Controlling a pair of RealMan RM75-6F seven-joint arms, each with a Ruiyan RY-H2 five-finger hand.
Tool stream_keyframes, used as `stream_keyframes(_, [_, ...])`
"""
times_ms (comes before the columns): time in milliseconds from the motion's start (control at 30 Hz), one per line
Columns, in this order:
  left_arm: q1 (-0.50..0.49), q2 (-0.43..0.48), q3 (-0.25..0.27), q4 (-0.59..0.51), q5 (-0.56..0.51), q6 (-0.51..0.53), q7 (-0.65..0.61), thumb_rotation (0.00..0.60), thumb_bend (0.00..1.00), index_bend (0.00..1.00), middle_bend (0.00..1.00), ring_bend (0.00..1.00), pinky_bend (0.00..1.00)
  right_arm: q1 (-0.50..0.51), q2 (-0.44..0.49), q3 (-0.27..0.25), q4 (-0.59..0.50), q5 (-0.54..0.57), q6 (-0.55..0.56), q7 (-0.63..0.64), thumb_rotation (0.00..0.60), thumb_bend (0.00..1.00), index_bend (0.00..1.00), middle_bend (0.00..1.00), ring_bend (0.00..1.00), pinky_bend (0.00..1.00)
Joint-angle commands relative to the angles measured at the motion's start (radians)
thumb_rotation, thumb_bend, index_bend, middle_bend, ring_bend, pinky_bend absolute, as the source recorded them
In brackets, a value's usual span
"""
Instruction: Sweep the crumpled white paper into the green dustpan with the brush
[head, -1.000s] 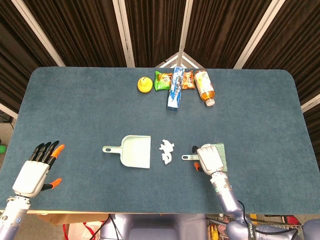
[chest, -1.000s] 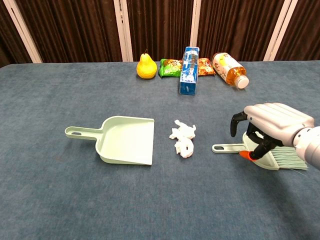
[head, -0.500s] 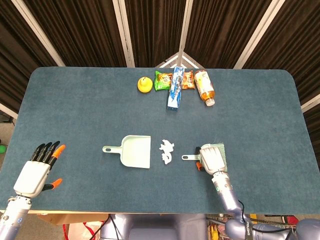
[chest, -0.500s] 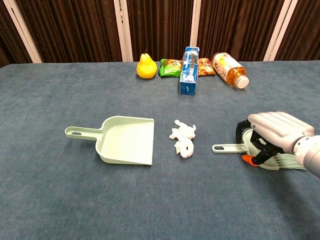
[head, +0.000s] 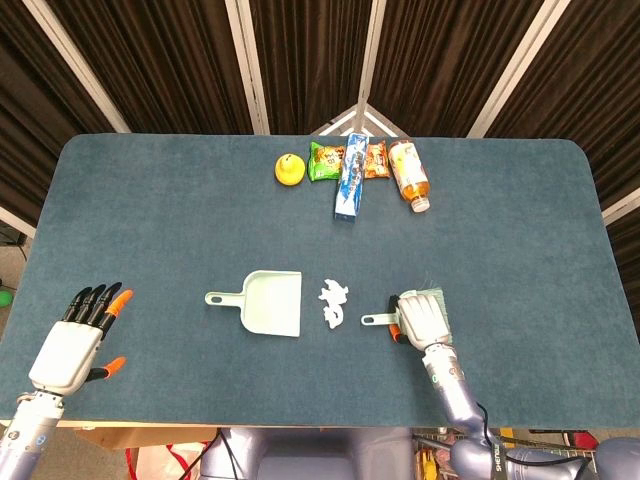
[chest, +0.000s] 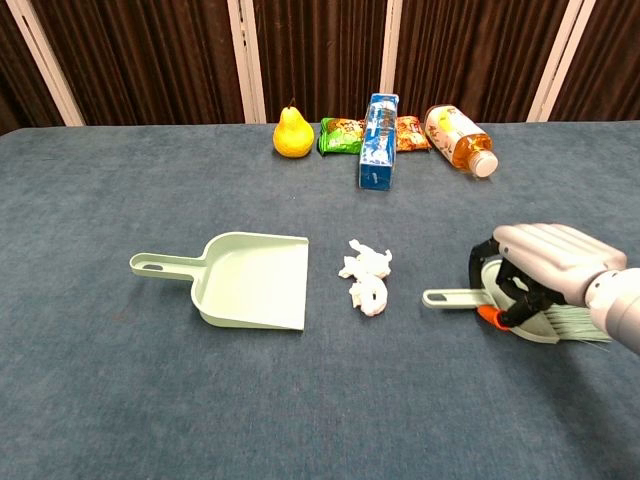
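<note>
The pale green dustpan (head: 270, 302) (chest: 250, 280) lies flat mid-table, handle pointing left and mouth facing right. Just right of its mouth sits the crumpled white paper (head: 333, 305) (chest: 366, 277). Further right lies the brush (head: 375, 320) (chest: 450, 297), its handle pointing left toward the paper. My right hand (head: 423, 318) (chest: 545, 255) lies over the brush head, with its fingers curled down around it and the bristles showing behind. My left hand (head: 75, 340) hovers by the table's front left corner, fingers apart and holding nothing; only the head view shows it.
Along the far edge stand a yellow pear (head: 289, 169) (chest: 292, 133), a green snack packet (chest: 340, 135), a blue box (head: 350, 176) (chest: 377, 140), an orange packet (chest: 408, 132) and a lying drink bottle (head: 410, 172) (chest: 457, 138).
My right hand has come down onto the brush head and its fingers have closed around it. The brush handle has shifted slightly left. The left hand has barely moved.
</note>
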Motion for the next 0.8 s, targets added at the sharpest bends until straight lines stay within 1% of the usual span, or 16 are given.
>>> stream_keyframes(33, [-0.006,0.005,0.001,-0.018,-0.009,-0.017,0.014,0.6,0.0,0.0,0.0,0.0,0.05,0.013,0.038,0.062,-0.093,0.049,-0.004,0.033,0.6,0.57,0.82,0.89,0.95,0.81])
stream_keyframes(100, [-0.014,0.012,-0.004,-0.04,-0.016,-0.03,0.031,0.6,0.0,0.0,0.0,0.0,0.05,0.023,0.062,0.1,-0.146,0.082,-0.007,0.044,0.6,0.59,0.83,0.89,0.95,0.81])
stream_keyframes(233, [-0.045,0.023,-0.029,-0.095,-0.039,-0.066,0.081,0.6,0.0,0.0,0.0,0.0,0.05,0.04,0.107,0.148,-0.215,0.115,-0.005,0.052,0.6,0.63,0.85,0.89,0.95,0.81])
stream_keyframes(333, [-0.078,0.023,-0.056,-0.141,-0.072,-0.106,0.126,0.6,0.0,0.0,0.0,0.0,0.08,0.048,0.134,0.162,-0.246,0.119,-0.003,0.061,0.6,0.66,0.87,0.9,0.95,0.81])
stream_keyframes(400, [-0.115,0.012,-0.084,-0.173,-0.109,-0.15,0.173,0.6,0.0,0.03,0.0,0.0,0.11,0.05,0.152,0.169,-0.267,0.12,0.002,0.071,0.6,0.67,0.87,0.9,0.95,0.81])
stream_keyframes(500, [-0.16,-0.01,-0.12,-0.206,-0.166,-0.195,0.254,0.6,0.0,0.09,0.03,0.05,0.16,0.051,0.168,0.168,-0.285,0.122,0.011,0.081,0.6,0.67,0.87,0.9,0.95,0.81])
stream_keyframes(567, [-0.194,-0.032,-0.144,-0.214,-0.202,-0.218,0.326,0.6,0.02,0.12,0.09,0.12,0.21,0.054,0.178,0.165,-0.289,0.125,0.014,0.084,0.6,0.67,0.87,0.9,0.95,0.81])
stream_keyframes(700, [-0.257,-0.092,-0.186,-0.206,-0.287,-0.247,0.466,0.6,0.1,0.18,0.22,0.24,0.31,0.058,0.189,0.161,-0.296,0.133,0.021,0.092,0.6,0.67,0.87,0.9,0.95,0.81])
stream_keyframes(767, [-0.283,-0.122,-0.202,-0.198,-0.336,-0.254,0.523,0.6,0.11,0.21,0.34,0.33,0.38,0.06,0.195,0.159,-0.3,0.135,0.024,0.095,0.6,0.67,0.87,0.9,0.95,0.81])
stream_keyframes(800, [-0.296,-0.137,-0.209,-0.192,-0.361,-0.257,0.55,0.6,0.11,0.22,0.37,0.36,0.41,0.06,0.197,0.158,-0.3,0.136,0.026,0.096,0.6,0.67,0.87,0.9,0.95,0.81])
